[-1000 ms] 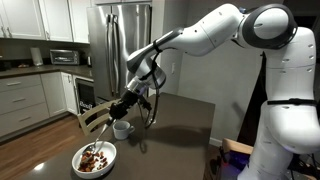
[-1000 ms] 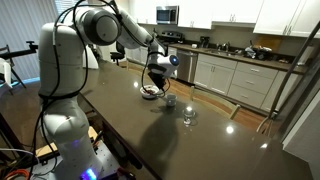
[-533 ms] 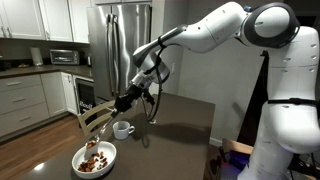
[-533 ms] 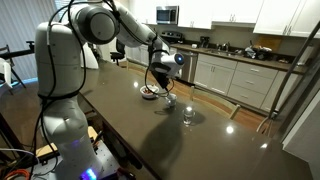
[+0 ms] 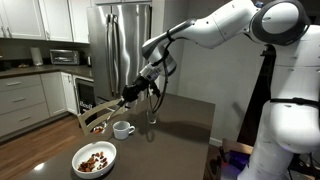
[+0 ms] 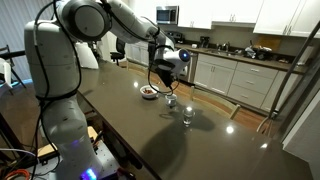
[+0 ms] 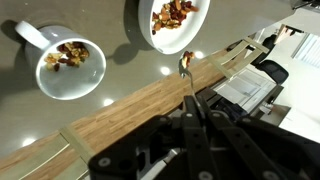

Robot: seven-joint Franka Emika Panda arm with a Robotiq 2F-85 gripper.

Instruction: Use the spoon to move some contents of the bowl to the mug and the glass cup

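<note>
Right now we are holding the spoon [image 7: 189, 88] by the end of its handle, with the jaws pinched fully shut on it. It is hanging in the air near the edge [image 7: 110, 115] of the counter [image 5: 185, 125].

In the wrist view the spoon's long axis is running straight out from the jaws toward the bowl [image 7: 170, 44]. Its tip is bearing a few brown pieces and is sitting just short of the bowl's rim, on the edge side. The bowl is standing close to that edge and is showing a heap of the contents [image 7: 176, 13]. The mug [image 7: 62, 88] is standing beside it along the same edge, well off to one side of the spoon's axis, and it is already holding some pieces. The glass cup [image 6: 187, 115] is standing beyond the mug, so in an exterior view the three are making a row. The wrist view is not showing the glass cup, and we cannot tell whether anything is in it.

We are judging that the load is meant for one of the two vessels, and the coming move is turning on one relation: neither is lying ahead of the spoon's tip. Both are lying sideways from it, the mug nearer and the glass cup past it. So we are expecting a sidelong sweep along the edge with the spoon level, then a roll about its long axis over the chosen rim.
</note>
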